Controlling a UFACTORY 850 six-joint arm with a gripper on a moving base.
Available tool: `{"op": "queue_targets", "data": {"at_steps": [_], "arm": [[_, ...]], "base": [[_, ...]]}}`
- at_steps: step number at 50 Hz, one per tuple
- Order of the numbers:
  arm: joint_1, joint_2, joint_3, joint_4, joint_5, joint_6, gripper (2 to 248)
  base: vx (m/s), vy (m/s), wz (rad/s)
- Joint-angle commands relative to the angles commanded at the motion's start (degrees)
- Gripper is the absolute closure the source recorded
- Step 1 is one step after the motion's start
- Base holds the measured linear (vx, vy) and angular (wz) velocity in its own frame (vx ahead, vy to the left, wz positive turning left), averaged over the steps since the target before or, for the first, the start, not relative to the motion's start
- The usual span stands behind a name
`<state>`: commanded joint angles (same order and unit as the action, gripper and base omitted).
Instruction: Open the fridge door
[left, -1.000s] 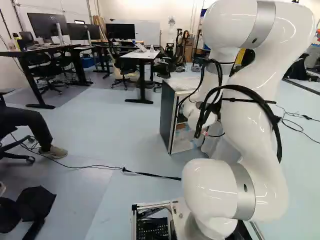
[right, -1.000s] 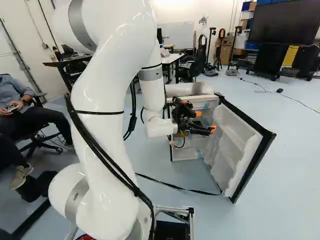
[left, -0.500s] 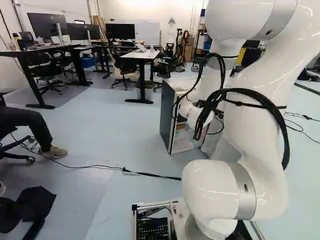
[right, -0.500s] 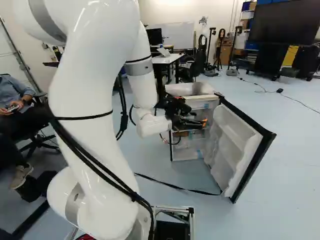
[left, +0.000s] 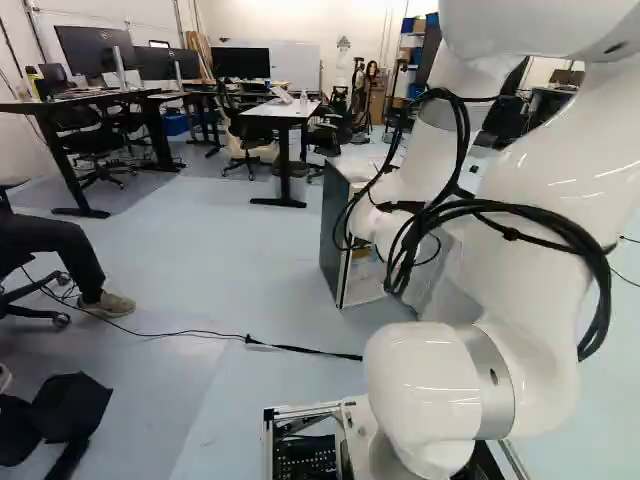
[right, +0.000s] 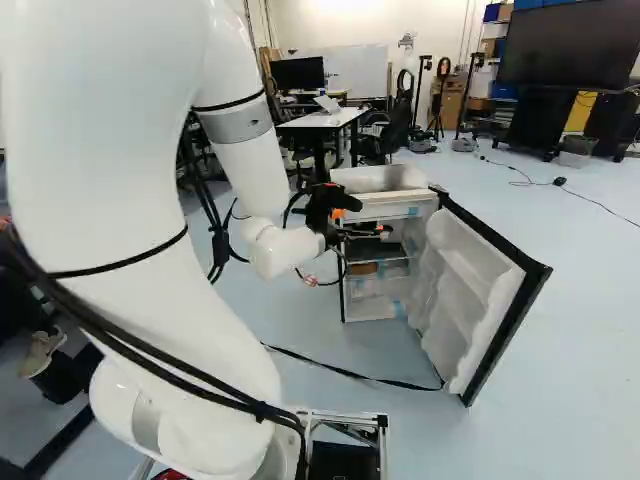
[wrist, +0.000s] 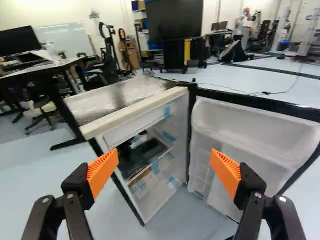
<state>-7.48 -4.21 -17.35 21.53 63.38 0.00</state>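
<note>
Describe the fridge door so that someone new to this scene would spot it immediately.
In the right base view, find the white arm, then the small fridge right of it. The door is swung wide open from the fridge's right side. Unlike the boxy body, it is a slab with a white moulded inner face and black edge.

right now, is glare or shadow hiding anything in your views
Left base view: small glints on the arm; right base view: its near part plain white; wrist view: patchy shine atop the fridge, dim upper shelf, dark items there hard to tell.
</note>
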Motion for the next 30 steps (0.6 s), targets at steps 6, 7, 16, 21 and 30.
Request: {"op": "queue_targets", "data": {"at_steps": [6,7,16,21,30], "arm": [[1.1,2.8,1.7,-3.0,-1.9,0.0,3],[1.3,3.4,2.1,-3.6,-2.2,0.0,3],[2.6,7.1,4.4,-7.6,-4.7,0.0,3],[3.3,9.0,5.5,-9.6,-6.0,0.0,3],[4.5,12.1,7.4,-12.9,-8.0,0.0,3]], "base": [[0.0,0.0,0.0],[0.0,0.0,0.0],[0.0,0.0,0.0],[0.0,0.0,0.0],[0.0,0.0,0.0]]}}
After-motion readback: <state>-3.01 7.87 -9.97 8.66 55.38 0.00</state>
